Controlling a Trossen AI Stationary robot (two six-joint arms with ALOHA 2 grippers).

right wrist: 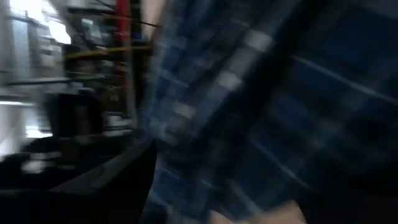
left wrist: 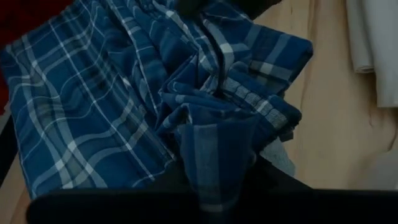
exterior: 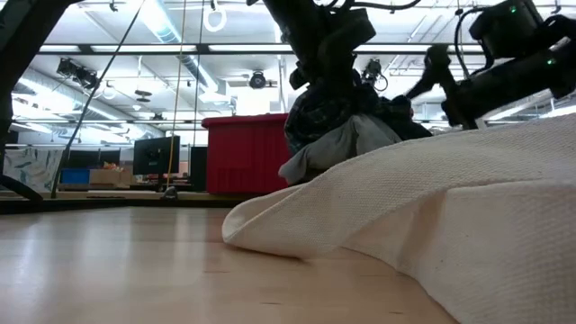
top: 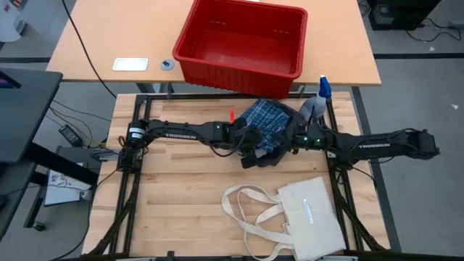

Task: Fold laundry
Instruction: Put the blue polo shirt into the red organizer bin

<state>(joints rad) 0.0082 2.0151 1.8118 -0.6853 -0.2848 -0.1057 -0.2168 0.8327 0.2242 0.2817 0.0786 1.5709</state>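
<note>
The laundry is a bunched bundle at the table's far middle. The blue-white plaid piece (top: 264, 116) lies on top, with dark grey and black cloth (top: 279, 148) around it. In the low view a light blue-grey piece (exterior: 351, 144) hangs at the bundle's underside. My left gripper (top: 250, 145) reaches in from the left and is shut on the plaid piece (left wrist: 124, 93). My right gripper (top: 288, 138) is at the bundle's right side. Plaid cloth (right wrist: 280, 93) fills its wrist view close up. The contact there is hidden. My left gripper (left wrist: 217, 186) pinches a bunched fold of the plaid piece (left wrist: 214, 146), several layers gathered together; the fingers are mostly covered by the cloth. In the low view the bundle (exterior: 333, 117) hangs below the gripper (exterior: 326, 54), its lower end (exterior: 301, 169) above the tabletop.
The cream canvas tote bag (top: 308, 214) lies on the table's near right, its long handles (top: 250, 210) spread toward the middle; it fills the low view's foreground (exterior: 432, 216). A red bin (top: 243, 43) stands on the desk beyond the far edge. A spray bottle (top: 322, 90) stands at the far right corner.
</note>
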